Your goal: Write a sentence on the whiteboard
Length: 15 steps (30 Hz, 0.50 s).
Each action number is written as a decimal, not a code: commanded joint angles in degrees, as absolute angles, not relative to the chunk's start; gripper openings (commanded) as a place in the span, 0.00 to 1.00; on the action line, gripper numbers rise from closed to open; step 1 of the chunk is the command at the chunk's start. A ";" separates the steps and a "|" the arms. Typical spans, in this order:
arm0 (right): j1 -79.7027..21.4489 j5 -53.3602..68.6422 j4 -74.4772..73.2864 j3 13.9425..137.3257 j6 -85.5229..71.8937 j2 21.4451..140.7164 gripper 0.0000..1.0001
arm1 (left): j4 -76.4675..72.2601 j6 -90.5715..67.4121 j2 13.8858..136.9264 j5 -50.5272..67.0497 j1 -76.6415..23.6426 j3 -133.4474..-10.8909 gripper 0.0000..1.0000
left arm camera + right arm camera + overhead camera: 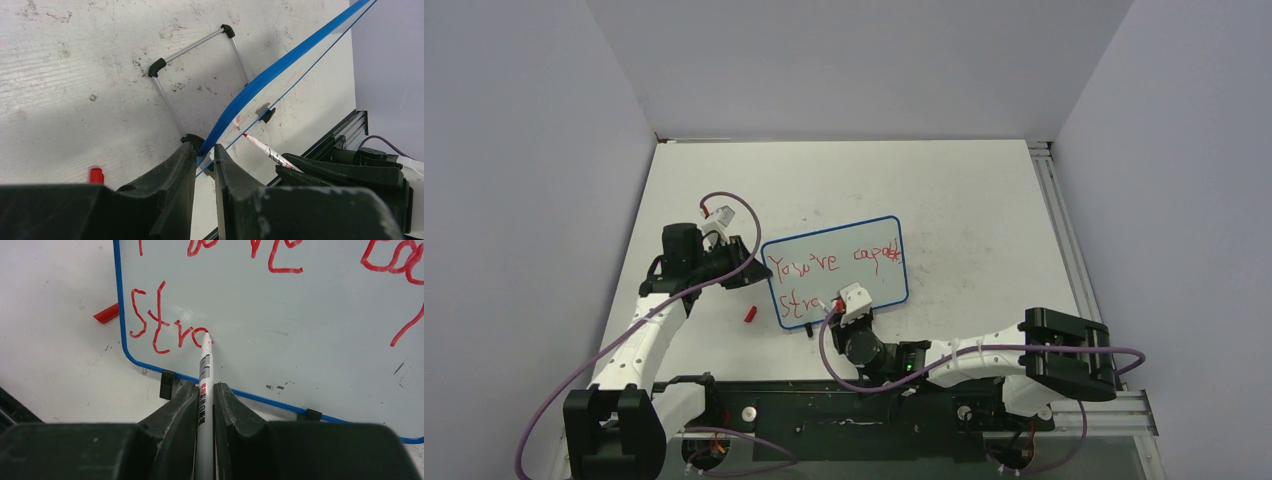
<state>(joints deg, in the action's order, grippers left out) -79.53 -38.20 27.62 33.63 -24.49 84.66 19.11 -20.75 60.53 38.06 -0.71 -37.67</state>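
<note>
- Right gripper (205,390): both fingers clamped on the barrel of a white marker (205,365), with no gap visible on either side.
- Marker long axis runs straight out from between the fingers, in line with them. The red tip points at the whiteboard (300,315) and meets its face just ahead of the fingertips.
- The tip sits at the last letter of the sentence (159,310). The lower line reads "Stro" and runs leftward from the tip. The upper line lies further out, beyond the tip, and is cut off by the frame edge.
- The board's lower blue edge passes just beyond the fingertips, with a black clip foot (167,384) beside the left finger.
- A red marker cap (107,314) lies on the tabletop (984,200), out to the left of the fingers and past the board's left edge.
- Right arm: forearm low, reaching leftward from its base; wrist turned up toward the board's lower edge.
- Left gripper (205,150): fingers pinched on the board's blue frame edge, which runs out from between them.
- Beyond these fingers a wire stand (192,47) rests on the tabletop.
- Board long axis runs left to right in the top view, its right end slightly further from the bases.
- Left arm: stretched forward, wrist bent right toward the board's left edge.
</note>
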 commanded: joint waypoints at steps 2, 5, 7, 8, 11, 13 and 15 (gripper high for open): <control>-79.44 -38.17 30.02 36.23 -23.39 85.06 0.05 | 18.28 -20.48 59.37 38.50 -0.80 -40.08 0.18; -79.65 -38.02 30.10 35.95 -22.90 84.30 0.05 | 18.28 -20.48 59.32 38.50 -0.79 -40.08 0.19; -79.92 -38.04 30.47 35.28 -22.64 82.90 0.05 | 18.28 -20.48 59.31 38.42 -0.81 -40.08 0.19; -80.04 -38.24 30.30 34.97 -22.49 82.11 0.05 | 18.28 -20.48 59.26 38.34 -0.79 -40.08 0.18; -80.09 -39.40 28.60 34.52 -22.80 80.17 0.05 | 18.35 -20.48 59.27 38.32 -0.86 -40.08 0.19; -80.05 -40.00 27.32 34.29 -23.10 79.50 0.05 | 18.37 -20.48 59.10 38.31 -0.83 -40.08 0.19; -80.07 -40.29 26.45 33.97 -23.49 79.24 0.05 | 18.37 -20.46 59.12 38.23 -0.80 -40.05 0.18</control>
<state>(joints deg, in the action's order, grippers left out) -79.61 -38.37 26.85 34.20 -23.14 82.06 19.11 -20.75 60.53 38.06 -0.71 -37.67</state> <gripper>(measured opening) 0.152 0.187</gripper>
